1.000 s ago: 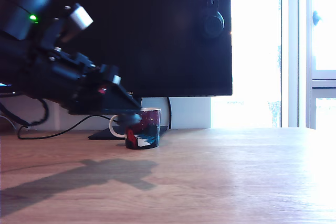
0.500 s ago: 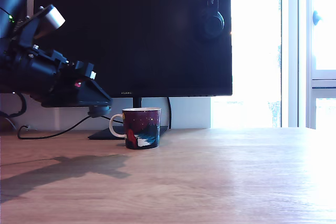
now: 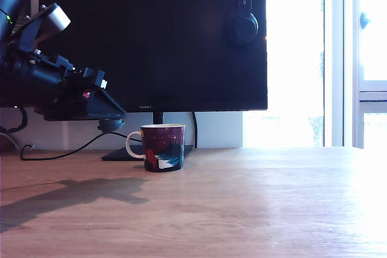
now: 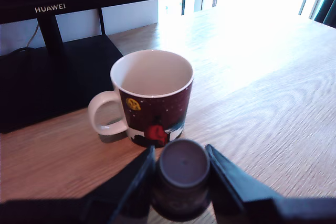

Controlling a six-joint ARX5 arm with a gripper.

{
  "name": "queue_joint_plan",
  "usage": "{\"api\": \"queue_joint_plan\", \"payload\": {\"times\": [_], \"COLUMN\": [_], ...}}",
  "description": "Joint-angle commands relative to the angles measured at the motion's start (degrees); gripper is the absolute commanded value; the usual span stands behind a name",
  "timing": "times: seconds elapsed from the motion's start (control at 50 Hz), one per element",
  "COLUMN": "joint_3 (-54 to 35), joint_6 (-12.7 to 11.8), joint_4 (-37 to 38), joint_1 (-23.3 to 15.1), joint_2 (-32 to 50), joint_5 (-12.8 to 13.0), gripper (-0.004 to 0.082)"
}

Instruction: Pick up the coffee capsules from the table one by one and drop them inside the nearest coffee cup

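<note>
Since the previous frame the arm [image 3: 42, 83] has drawn back slightly toward the exterior view's left, and several seconds ago it reached as far as the mug; it is now clear of it. The pincer [image 4: 181, 174] is closed on a dark grey capsule [image 4: 183, 167], whose flat end faces the wrist camera between the two dark fingers [image 4: 137, 179]. In the exterior view the pincer [image 3: 112, 120] hangs above the bench [image 3: 254, 203], left of the mug [image 3: 163, 147] and higher than its rim, with the capsule showing as a small rounded shape beneath the fingertips. The mug stands upright on the bench, just in front of the monitor stand's base [image 3: 124, 153]; its white handle [image 3: 133, 146] points toward the exterior view's left, and its dark maroon side bears a red, white and teal picture. In the wrist view the mug [image 4: 152, 100] is seen from above, and the visible part of its white interior holds nothing. A large black monitor [image 3: 154, 40] fills the background, with headphones [image 3: 245, 25] hung at its upper corner. A black cable [image 3: 60, 152] lies on the bench behind the arm's shadow [image 3: 72, 194]. Bright window light washes out the bench toward the exterior view's right.
</note>
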State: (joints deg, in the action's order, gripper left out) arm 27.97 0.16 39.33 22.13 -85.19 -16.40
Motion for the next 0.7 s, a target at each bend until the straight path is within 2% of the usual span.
{"api": "queue_joint_plan", "payload": {"times": [0.0,0.12,0.28,0.52,0.68], "joint_3": [0.2,1.9,7.8,16.1,20.4], "joint_6": [0.1,0.1,0.4,0.4,1.4], "joint_4": [1.5,0.2,-9.0,-17.2,-21.0], "joint_1": [-0.1,0.0,0.4,0.4,0.4], "joint_2": [0.6,0.5,0.4,-0.1,-1.5], "joint_5": [0.0,-0.1,-0.1,0.0,-0.1], "gripper": [0.0125,0.0125,0.0125,0.0125,0.0125]}}
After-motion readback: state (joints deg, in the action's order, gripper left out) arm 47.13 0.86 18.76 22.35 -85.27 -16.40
